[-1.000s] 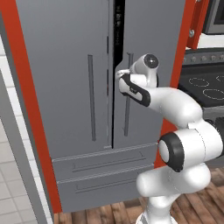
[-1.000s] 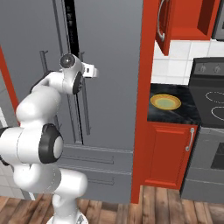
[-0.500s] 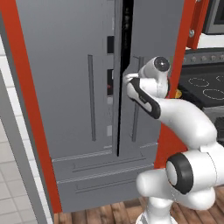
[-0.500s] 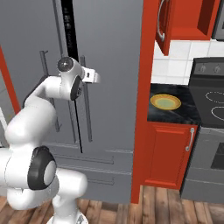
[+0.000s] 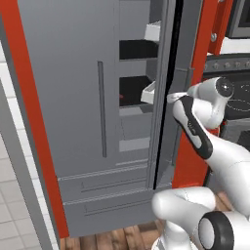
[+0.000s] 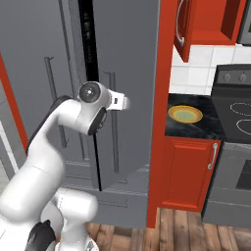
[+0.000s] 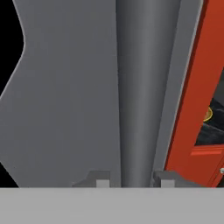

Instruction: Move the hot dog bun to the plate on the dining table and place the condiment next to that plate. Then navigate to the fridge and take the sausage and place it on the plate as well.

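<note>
In the left base view the fridge (image 5: 88,122) fills the left and centre of the frame, tall and dark grey, with a red panel running down its left edge. A long vertical bar handle (image 5: 101,110) sits on its left door, and two lower drawers (image 5: 105,195) cross the bottom. The right door stands ajar — through the gap white door shelves (image 5: 152,31) show at the upper centre and again at mid height, with dark compartments beside them. A small reddish spot lies in the dark compartment at mid height, too small to tell what it is. The white arm rises from the lower right and reaches to the door's edge at centre right.

In the right base view the fridge (image 6: 44,98) takes the left half, a black gap running down between its doors. The arm comes up from the lower left, its wrist at centre frame against the right door. Right of the fridge's red side panel, the plate (image 6: 185,114) — yellow with an olive centre — rests on a dark counter (image 6: 193,125) over a red cabinet, at centre right. A stove occupies the far right.

In the hand view the pincer (image 7: 131,181) sits at the bottom centre, its two tips closed around the fridge's vertical bar handle (image 7: 138,87), which runs up the middle of the frame. Red panelling lies along the right edge.
</note>
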You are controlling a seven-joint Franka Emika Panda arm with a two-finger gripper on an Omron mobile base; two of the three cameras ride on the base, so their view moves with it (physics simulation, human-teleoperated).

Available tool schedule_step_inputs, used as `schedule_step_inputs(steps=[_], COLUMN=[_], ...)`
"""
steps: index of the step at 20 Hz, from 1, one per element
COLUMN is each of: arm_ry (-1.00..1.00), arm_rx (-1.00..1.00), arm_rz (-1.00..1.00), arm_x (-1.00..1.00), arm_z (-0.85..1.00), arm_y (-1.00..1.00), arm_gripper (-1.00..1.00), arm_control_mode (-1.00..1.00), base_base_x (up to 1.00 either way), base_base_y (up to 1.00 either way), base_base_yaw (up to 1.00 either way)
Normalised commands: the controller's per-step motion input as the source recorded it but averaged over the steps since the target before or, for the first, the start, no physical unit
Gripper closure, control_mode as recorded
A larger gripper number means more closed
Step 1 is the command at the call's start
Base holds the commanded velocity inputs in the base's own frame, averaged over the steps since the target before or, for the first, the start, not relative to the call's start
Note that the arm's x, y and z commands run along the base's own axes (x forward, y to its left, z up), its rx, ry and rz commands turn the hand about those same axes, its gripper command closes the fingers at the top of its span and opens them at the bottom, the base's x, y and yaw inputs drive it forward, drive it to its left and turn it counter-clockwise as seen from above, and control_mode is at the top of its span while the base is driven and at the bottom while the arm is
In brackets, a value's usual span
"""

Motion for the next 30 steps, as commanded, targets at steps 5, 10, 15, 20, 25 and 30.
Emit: schedule_step_inputs(steps=[5, 10, 15, 20, 25, 30], arm_ry=[0.01, 0.00, 0.00, 0.00, 0.05, 0.11], arm_rx=[0.03, 0.00, -0.08, -0.21, -0.27, -0.27], arm_rz=[-0.04, -0.04, -0.01, 0.01, 0.06, 0.05], arm_x=[-0.48, -0.60, -0.84, -0.54, -0.05, 0.16], arm_z=[0.00, 0.00, 0.16, 0.22, 0.01, 0.04], arm_y=[-0.32, 0.02, 0.35, 0.77, 1.00, 0.95], arm_gripper=[-1.00, -1.00, -1.00, -1.00, -1.00, -1.00], arm_control_mode=[-1.00, -1.00, -1.00, -1.00, -1.00, -1.00], base_base_x=[0.00, 0.00, 0.00, 0.00, 0.00, 0.00], base_base_y=[0.00, 0.00, 0.00, 0.00, 0.00, 0.00], base_base_yaw=[0.00, 0.00, 0.00, 0.00, 0.00, 0.00])
